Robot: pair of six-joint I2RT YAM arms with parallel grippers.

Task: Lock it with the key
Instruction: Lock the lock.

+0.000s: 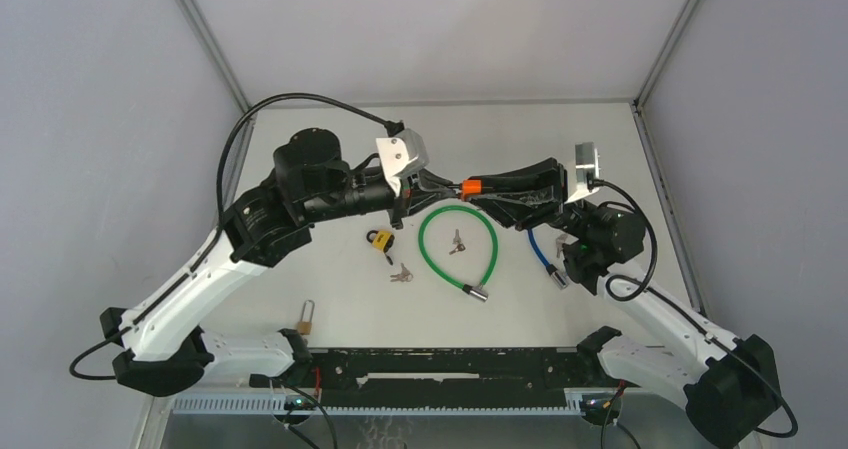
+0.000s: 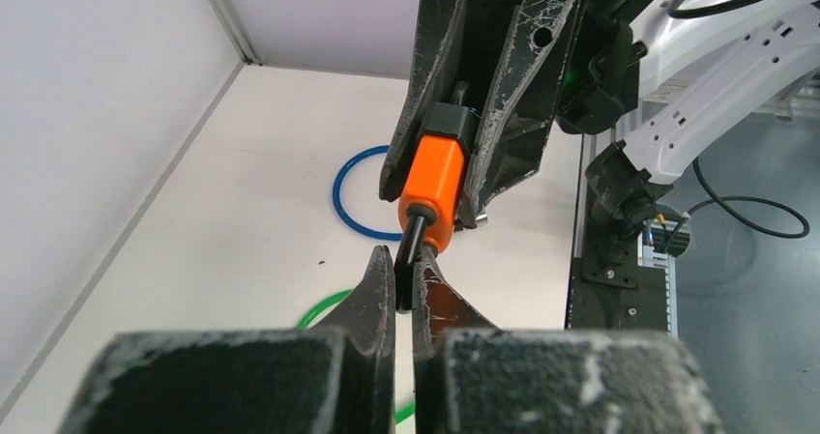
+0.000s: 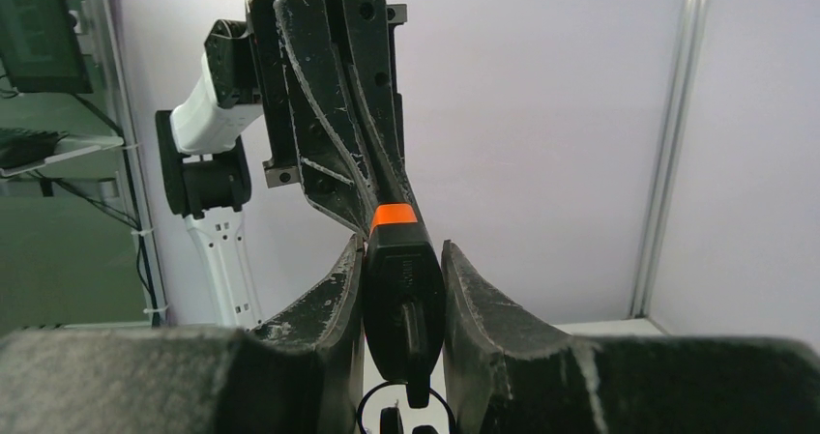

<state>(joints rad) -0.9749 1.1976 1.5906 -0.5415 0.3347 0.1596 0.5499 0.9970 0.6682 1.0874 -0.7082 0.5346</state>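
The left gripper (image 2: 404, 281) pinched the small stiff key (image 2: 414, 233) by its head. The right gripper (image 3: 401, 252) squeezed the hard orange lock (image 2: 435, 178).

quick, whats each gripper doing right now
left gripper: shut on the thin black key that sits in the lock's orange end
right gripper: shut on the orange and black lock body

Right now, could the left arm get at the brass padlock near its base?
Probably not yet: the left hand is shut on a key in the orange lock that the right hand grips. Nothing lies over the brass padlock, so once freed it likely could.
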